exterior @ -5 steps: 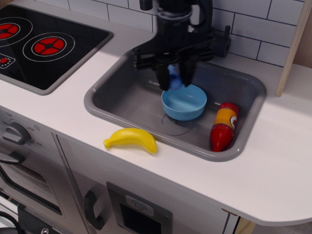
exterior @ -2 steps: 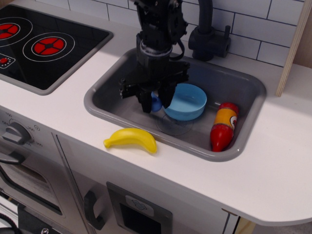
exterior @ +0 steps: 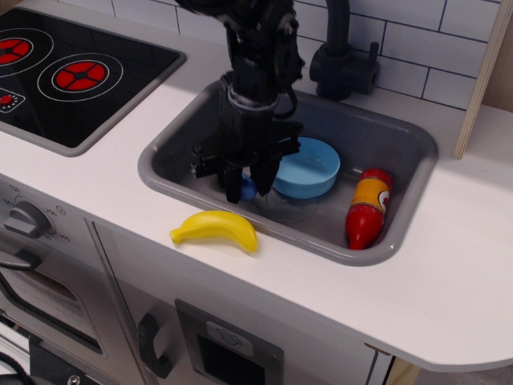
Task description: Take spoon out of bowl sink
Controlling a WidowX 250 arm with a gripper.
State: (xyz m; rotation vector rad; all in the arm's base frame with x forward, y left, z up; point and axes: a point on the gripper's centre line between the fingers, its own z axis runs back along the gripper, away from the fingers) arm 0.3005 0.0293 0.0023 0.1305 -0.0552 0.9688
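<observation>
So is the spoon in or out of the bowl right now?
Out: the spoon sits in the hand, left of the bowl, low over the sink floor.

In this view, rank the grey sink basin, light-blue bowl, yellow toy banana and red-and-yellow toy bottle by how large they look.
1. Grey rectangular sink basin, by far the largest.
2. Yellow toy banana and round light-blue plastic bowl: similar; the bowl is partly hidden by the black gripper, so I will not rank them.
3. Red-and-yellow toy bottle, slimmest.
</observation>
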